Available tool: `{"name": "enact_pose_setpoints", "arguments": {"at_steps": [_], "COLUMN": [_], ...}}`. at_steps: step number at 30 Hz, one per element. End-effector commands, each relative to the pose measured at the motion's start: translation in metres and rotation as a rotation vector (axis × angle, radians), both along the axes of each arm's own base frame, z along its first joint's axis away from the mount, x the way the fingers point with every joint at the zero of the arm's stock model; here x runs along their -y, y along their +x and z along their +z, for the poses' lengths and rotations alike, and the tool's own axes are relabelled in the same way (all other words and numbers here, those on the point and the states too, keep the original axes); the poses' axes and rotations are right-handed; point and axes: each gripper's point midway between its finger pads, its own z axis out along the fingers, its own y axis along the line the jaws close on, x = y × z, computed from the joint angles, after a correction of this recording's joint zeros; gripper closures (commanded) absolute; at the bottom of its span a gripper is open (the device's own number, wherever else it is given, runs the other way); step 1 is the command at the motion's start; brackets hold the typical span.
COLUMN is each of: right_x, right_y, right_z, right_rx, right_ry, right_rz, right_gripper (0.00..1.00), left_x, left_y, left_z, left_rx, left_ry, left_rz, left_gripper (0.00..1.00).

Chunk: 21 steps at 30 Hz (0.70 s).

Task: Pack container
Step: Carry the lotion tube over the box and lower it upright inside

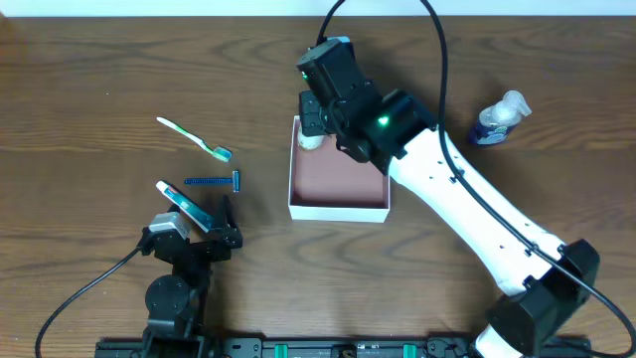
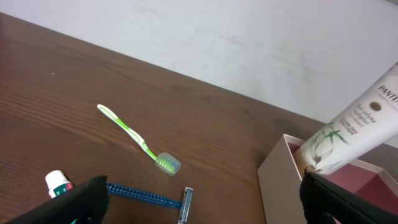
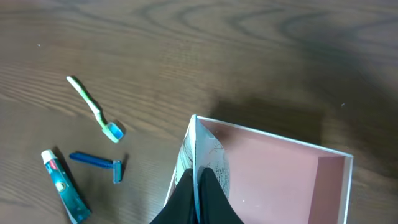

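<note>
Container look: the container (image 1: 338,210) is a square, shallow box with white walls and a flat pinkish-brown floor, open at the top.
Container place: it sits on the brown wooden table (image 1: 79,80), near the middle, with the toiletries to its left and a clear bottle (image 1: 500,117) well apart to its right.
Right gripper: the right gripper (image 3: 198,194) is clamped on the flat end of a white tube (image 2: 354,124). The tube hangs tilted, with its lower end inside the container's far left corner.
Left gripper: the left gripper (image 1: 199,221) has its jaws spread wide and holds nothing; it is low at the table's near left.
Loose items: a green-and-white toothbrush (image 1: 194,138), a blue razor (image 1: 212,181) and a toothpaste tube (image 3: 62,185) lie left of the container, apart from one another.
Hidden from above: the right arm covers the container's far right corner and most of the white tube.
Cut off: the left wrist view shows only two corners of the container, and the white tube runs out of frame at its upper end. The right wrist view sees this tube edge-on.
Unclear: whether the tube's lower end touches the floor cannot be told.
Writing: the white tube carries green leaf print and small dark lettering that may begin "PANT"; the rest is too small to read.
Toothpaste label: green, red and white, with no readable words.
</note>
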Motion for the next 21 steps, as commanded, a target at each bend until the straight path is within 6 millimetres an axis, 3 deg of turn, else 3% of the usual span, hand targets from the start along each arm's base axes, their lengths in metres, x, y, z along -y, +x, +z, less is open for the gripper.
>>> {"name": "enact_pose_setpoints", "arguments": {"at_steps": [1,21], "right_x": [-0.004,-0.012], "right_y": [0.005,0.025], "right_z": [0.003,-0.045], "right_rx": [0.019,-0.012], "right_ry": [0.011,-0.057], "right_rz": [-0.025,-0.051], "right_gripper": [0.99,0.99], "left_x": [-0.003,-0.003], "left_y": [-0.001,-0.001], "left_z": [-0.019,-0.019], "left_rx": [-0.057,-0.057], "left_ry": [0.026,0.026], "left_rz": [0.015,0.015], "left_gripper": [0.02,0.02]}}
